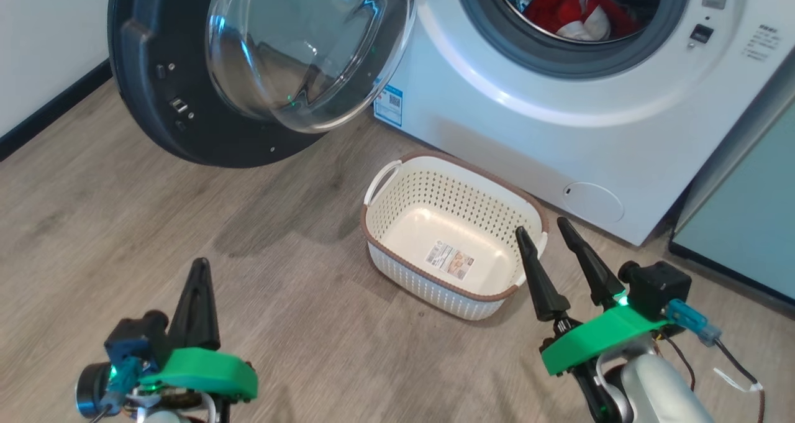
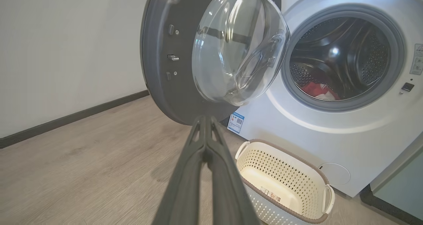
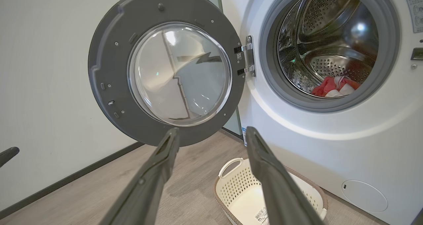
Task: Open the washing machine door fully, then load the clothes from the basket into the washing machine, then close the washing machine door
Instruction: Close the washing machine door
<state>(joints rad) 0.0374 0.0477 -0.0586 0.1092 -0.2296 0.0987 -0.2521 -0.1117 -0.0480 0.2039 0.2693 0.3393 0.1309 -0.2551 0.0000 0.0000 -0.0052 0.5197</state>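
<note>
Grey wood floor [image 1: 124,243], white wall [image 1: 43,38] — basket [image 1: 435,193] before washing machine [image 1: 497,131].

You are working on a grey-brown wood-grain plank floor [image 1: 112,236] under even light. On your left, a plain white wall [image 2: 66,46] meets it along a black skirting board [image 2: 76,114]. A pale teal cabinet [image 1: 751,212] stands at your right.

Light: bright, even and soft.
Glare: white streaks on the washing machine door [image 1: 310,50] glass; a pale band across the washing machine [image 1: 559,115] front; a hot spot in the drum [image 2: 333,51].
Shadows: faint smudges on the floor [image 1: 267,224].
Blur: left hand [image 2: 205,119] soft up close.
</note>
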